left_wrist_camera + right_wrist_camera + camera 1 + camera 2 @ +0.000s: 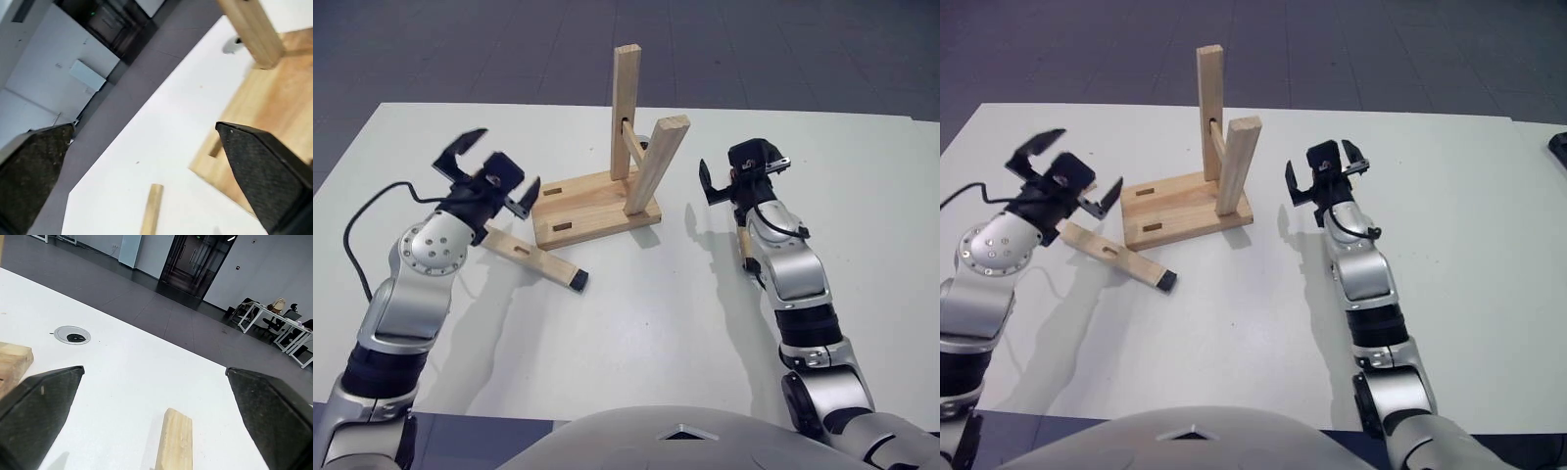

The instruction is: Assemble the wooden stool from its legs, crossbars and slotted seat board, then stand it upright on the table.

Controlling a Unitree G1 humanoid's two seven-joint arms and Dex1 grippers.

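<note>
The seat board (582, 211) lies flat on the white surface (636, 323), about midway between the left and right edges and nearer the far edge than the near one. Two legs stand in its right half, the far leg (626, 108) upright behind the slanting near leg (656, 166), and a short crossbar (634, 142) joins them. In the left half of the board two slots (553, 192) are open, with nothing in them. A loose leg (538, 259) with a dark tip lies flat on the surface just beside the board's left end, on the near side. It runs slantwise, with the tip pointing toward the near edge. The left tool (494, 176) hangs over the other end of this leg, close to the board's left end. Its two fingers are spread wide and hold nothing, and the left wrist view shows the end of a separate thin rod on the surface between them. The right tool (739, 174) is to the right of the board and apart from it, its fingers likewise spread wide with nothing between them. A smaller wooden piece (175, 443) lies on the surface beneath it, partly hidden by the arm. A round grommet (72, 334) is set into the surface toward the far edge.
</note>
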